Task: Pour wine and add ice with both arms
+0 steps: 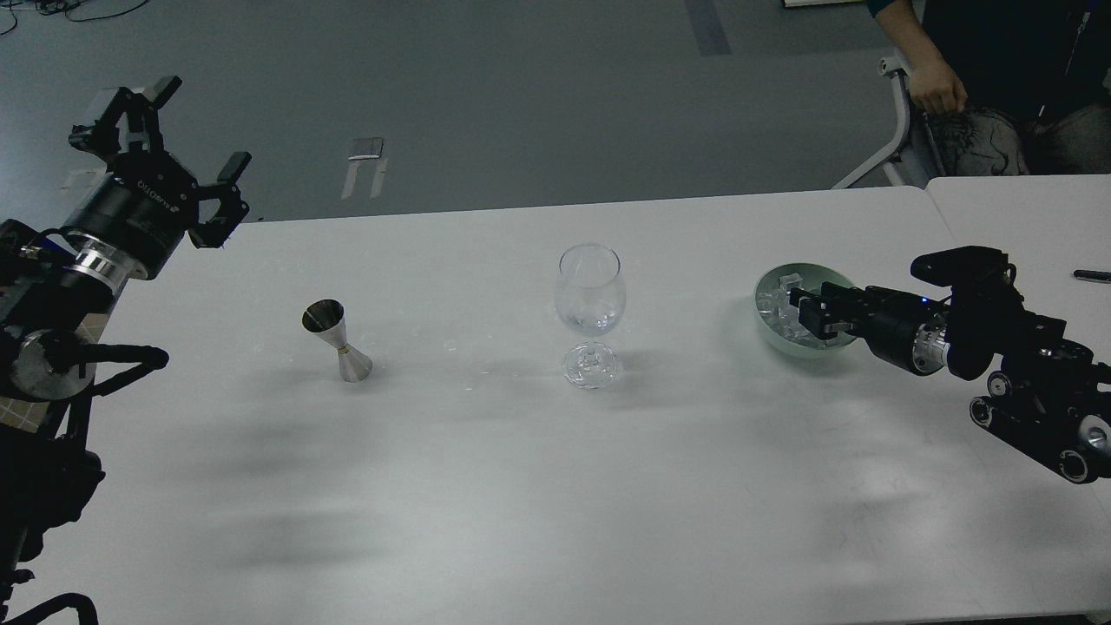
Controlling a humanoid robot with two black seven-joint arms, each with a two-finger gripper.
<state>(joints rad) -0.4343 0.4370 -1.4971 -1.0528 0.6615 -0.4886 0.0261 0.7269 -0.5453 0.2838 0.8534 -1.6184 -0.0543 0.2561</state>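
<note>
A clear stemmed wine glass stands upright at the middle of the white table. A steel jigger stands to its left. A pale green bowl at the right holds several clear ice cubes. My right gripper reaches into the bowl from the right, low among the ice; its fingers look dark and I cannot tell whether they hold a cube. My left gripper is raised above the table's far left corner, fingers spread wide and empty.
A second white table adjoins at the right with a black pen on it. A seated person and a chair are behind the far right corner. Small drops lie on the table between the jigger and the glass.
</note>
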